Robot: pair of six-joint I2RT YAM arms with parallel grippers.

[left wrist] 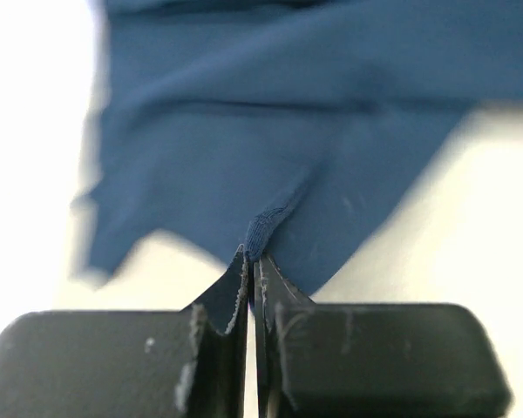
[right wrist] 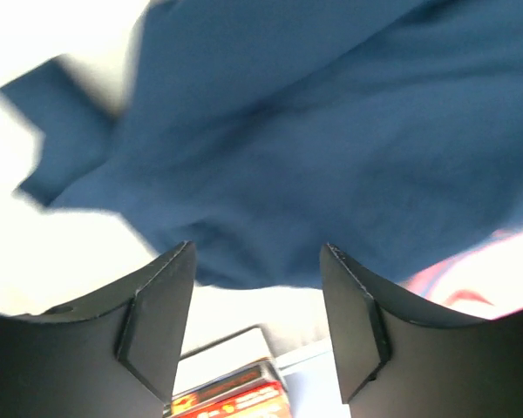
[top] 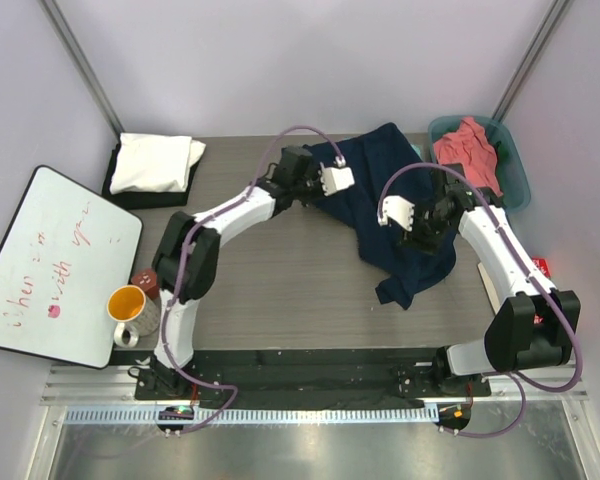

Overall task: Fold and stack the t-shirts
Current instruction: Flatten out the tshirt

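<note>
The dark navy t-shirt (top: 390,200) lies crumpled across the table's right middle, from the back edge down to the front right. My left gripper (top: 315,180) is shut on a folded edge of the navy shirt (left wrist: 266,228) at its upper left. My right gripper (top: 427,228) is open and empty just over the shirt's right side, and the navy cloth (right wrist: 314,148) fills its wrist view. A white t-shirt (top: 158,162) lies folded on a black one (top: 120,190) at the back left. A salmon pink shirt (top: 468,150) sits in the teal tub (top: 515,165).
A whiteboard (top: 55,265) lies at the left, with a yellow-lined mug (top: 130,308) and a brown cup (top: 146,282) beside it. A red-and-white box (top: 541,268) lies at the right edge and shows in the right wrist view (right wrist: 235,392).
</note>
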